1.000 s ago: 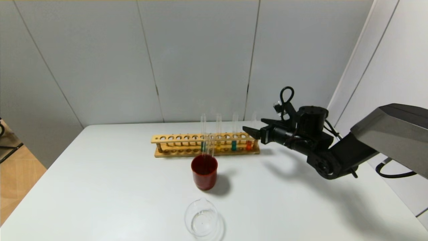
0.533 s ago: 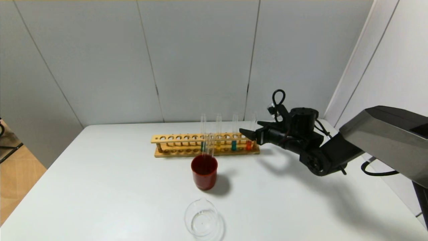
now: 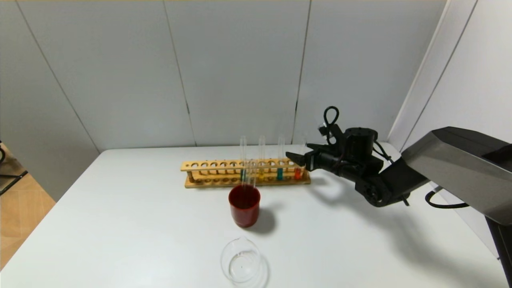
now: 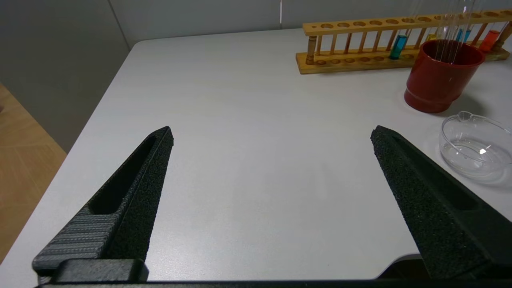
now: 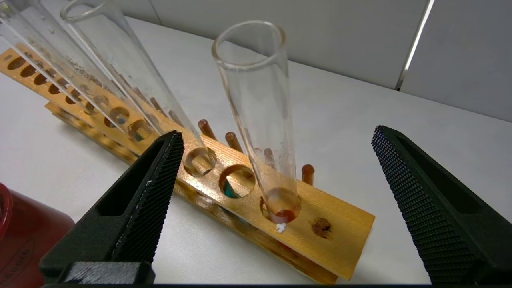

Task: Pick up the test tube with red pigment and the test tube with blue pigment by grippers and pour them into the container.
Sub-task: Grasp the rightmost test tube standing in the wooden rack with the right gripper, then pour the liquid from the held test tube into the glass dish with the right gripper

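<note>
The red test tube (image 3: 297, 173) stands in the last filled hole at the right end of the wooden rack (image 3: 224, 166). The blue test tube (image 3: 280, 173) stands just left of it. My right gripper (image 3: 301, 154) is open at the rack's right end. In the right wrist view the red tube (image 5: 256, 120) stands between the spread fingers of my right gripper (image 5: 278, 136), untouched, with the blue tube (image 5: 132, 84) beside it. The clear container (image 3: 241, 262) sits near the table's front edge. My left gripper (image 4: 272, 136) is open and empty over bare table at the left.
A dark-red cup (image 3: 244, 205) holding clear tubes stands between the rack and the container. Yellow-bottomed (image 3: 261, 174) and green-bottomed (image 3: 243, 175) tubes stand in the rack. The left wrist view shows the cup (image 4: 440, 76) and the container (image 4: 474, 146) to its right.
My right arm has moved left towards the rack's right end, and its open fingers have come level with the red tube. Nothing on the table has moved.
</note>
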You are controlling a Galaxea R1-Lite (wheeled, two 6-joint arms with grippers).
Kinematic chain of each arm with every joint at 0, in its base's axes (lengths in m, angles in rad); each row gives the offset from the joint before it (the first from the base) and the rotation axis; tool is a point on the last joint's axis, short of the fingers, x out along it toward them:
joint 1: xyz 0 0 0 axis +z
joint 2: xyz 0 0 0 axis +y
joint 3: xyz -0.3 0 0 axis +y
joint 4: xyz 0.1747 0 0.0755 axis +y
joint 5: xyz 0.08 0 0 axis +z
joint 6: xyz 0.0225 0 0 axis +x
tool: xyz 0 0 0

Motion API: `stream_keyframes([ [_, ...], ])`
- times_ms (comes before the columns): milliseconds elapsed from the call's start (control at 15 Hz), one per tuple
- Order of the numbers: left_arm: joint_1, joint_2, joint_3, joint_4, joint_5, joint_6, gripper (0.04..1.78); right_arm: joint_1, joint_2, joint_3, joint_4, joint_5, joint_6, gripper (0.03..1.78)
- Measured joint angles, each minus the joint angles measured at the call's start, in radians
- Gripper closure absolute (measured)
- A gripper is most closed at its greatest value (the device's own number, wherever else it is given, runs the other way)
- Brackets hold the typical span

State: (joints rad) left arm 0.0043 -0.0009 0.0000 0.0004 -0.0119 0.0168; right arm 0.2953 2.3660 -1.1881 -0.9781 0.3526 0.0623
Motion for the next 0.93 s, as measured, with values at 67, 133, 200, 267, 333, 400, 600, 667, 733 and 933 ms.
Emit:
stream_keyframes([
  [67, 0.000, 0.000, 0.000, 0.000, 0.000, 0.000, 0.07, -0.001, 0.000, -0.006, 0.007, -0.001, 0.000, 0.16],
  [133, 0.000, 0.000, 0.000, 0.000, 0.000, 0.000, 0.07, -0.004, 0.001, -0.012, 0.016, -0.003, 0.001, 0.23],
  [200, 0.000, 0.000, 0.000, 0.000, 0.000, 0.001, 0.07, -0.008, 0.002, -0.019, 0.022, -0.004, 0.001, 0.34],
  [267, 0.000, 0.000, 0.000, 0.000, 0.000, 0.001, 0.07, -0.010, 0.005, -0.025, 0.022, -0.007, 0.001, 0.45],
  [333, 0.000, 0.000, 0.000, 0.000, 0.000, 0.001, 0.07, -0.010, 0.008, -0.031, 0.022, -0.008, 0.002, 0.60],
  [400, 0.000, 0.000, 0.000, 0.000, 0.000, 0.001, 0.07, -0.010, 0.010, -0.035, 0.025, -0.008, 0.001, 0.79],
  [600, 0.000, 0.000, 0.000, 0.000, 0.000, 0.000, 0.07, -0.009, 0.014, -0.043, 0.028, -0.010, 0.001, 1.32],
  [667, 0.000, 0.000, 0.000, 0.000, 0.000, 0.001, 0.07, -0.008, 0.015, -0.044, 0.026, -0.011, 0.001, 1.43],
  [733, -0.001, 0.000, 0.000, 0.000, 0.000, 0.001, 0.07, -0.007, 0.016, -0.045, 0.025, -0.012, 0.001, 1.46],
  [933, 0.000, 0.000, 0.000, 0.000, 0.000, 0.001, 0.07, -0.002, 0.018, -0.046, 0.022, -0.014, -0.001, 1.46],
])
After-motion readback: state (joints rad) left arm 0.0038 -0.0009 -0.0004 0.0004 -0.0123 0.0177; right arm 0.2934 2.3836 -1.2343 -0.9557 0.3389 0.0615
